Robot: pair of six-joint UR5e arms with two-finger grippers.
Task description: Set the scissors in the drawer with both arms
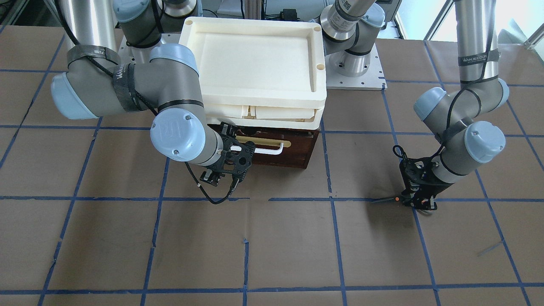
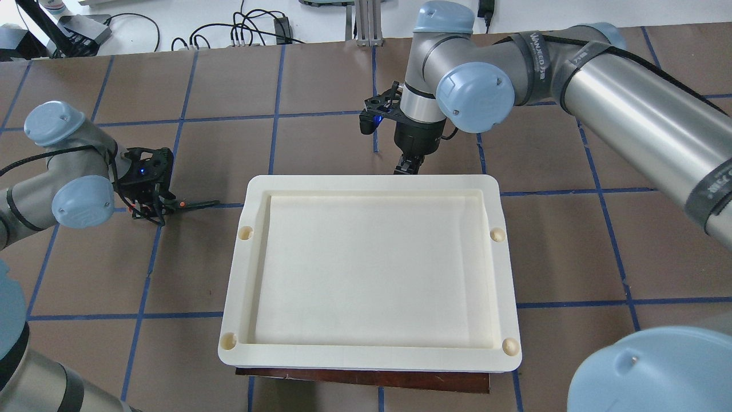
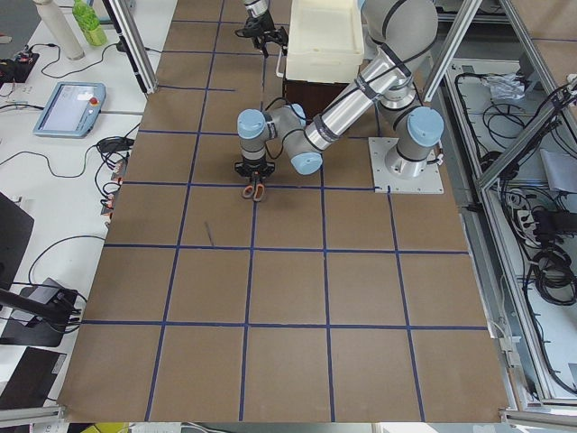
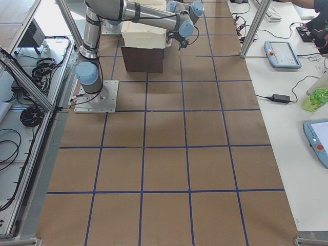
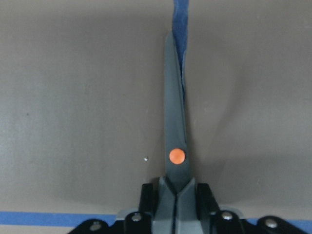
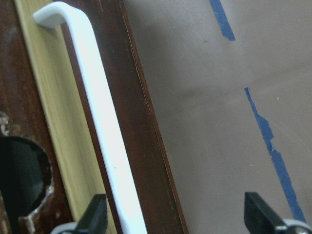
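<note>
Right now the left gripper (image 5: 176,204) is clamping the scissors (image 5: 174,112) just behind the orange pivot, where the blades are narrowing towards the handles; the blades are lying closed together and pointing straight ahead of the wrist, along a strip of blue tape (image 5: 178,29) on the table (image 1: 272,246). The scissors are sitting low, well apart from the drawer (image 1: 299,148) on the robot's left; whether they are resting on the table or hanging just above it I cannot tell.

The right gripper (image 6: 176,217) is hovering at the drawer's front with its jaws spread wide; one of its fingers (image 6: 96,217) is lying just beside the white handle (image 6: 105,131), and nothing is being held between them. No pale interior is showing, so the drawer is looking shut, tucked under the stack of cream trays (image 1: 255,63).

By the look of them, the scissors are going to handle as a light, stiff, thin thing; the smooth metal is likely slippery, and a grip out on the blades would be risking a twist or a slide. Taking hold near the pivot, as the left jaws are doing, is keeping the weight balanced and the blades from swinging open; the looped handles would be offering a bulkier but less steady hold. The handle is looking rigid enough for a straight pull, provided the right fingers are closing squarely across the bar.
</note>
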